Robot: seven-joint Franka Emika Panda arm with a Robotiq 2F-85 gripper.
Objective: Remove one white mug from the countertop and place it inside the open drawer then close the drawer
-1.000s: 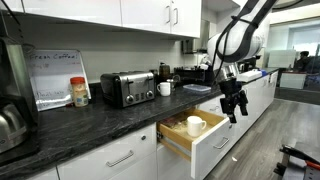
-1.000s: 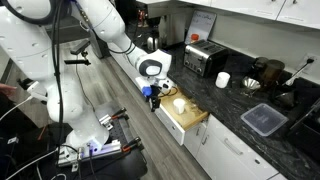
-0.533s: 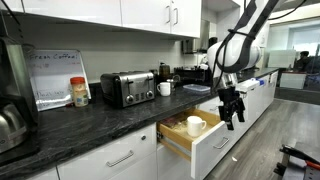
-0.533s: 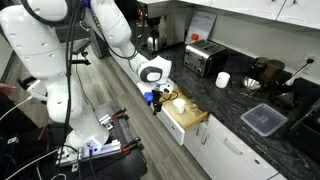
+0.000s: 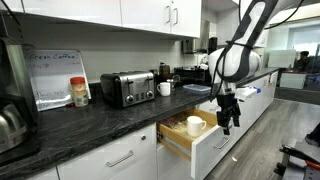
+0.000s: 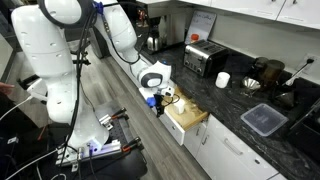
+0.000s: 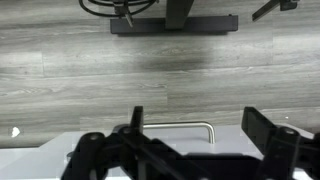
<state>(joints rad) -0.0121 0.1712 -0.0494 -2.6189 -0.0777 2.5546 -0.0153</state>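
Observation:
One white mug (image 5: 196,125) stands inside the open drawer (image 5: 213,146); it also shows in an exterior view (image 6: 180,103). The matching second mug (image 5: 165,88) (image 6: 223,80) stands on the dark countertop (image 5: 110,115) beside the toaster. My gripper (image 5: 226,118) (image 6: 156,98) is open and empty, right at the drawer's white front. In the wrist view the gripper (image 7: 200,135) has its two black fingers either side of the silver bar handle (image 7: 180,127) on the white drawer front (image 7: 40,160).
A silver toaster (image 5: 127,88) (image 6: 205,60), a jar (image 5: 79,92) and a coffee machine (image 5: 12,100) stand on the countertop. A clear plastic container (image 6: 262,118) lies further along. Wood floor (image 7: 100,70) and the robot stand (image 6: 100,140) lie before the cabinets.
My gripper has come down and in toward the drawer's front. The drawer is still open with the mug in it.

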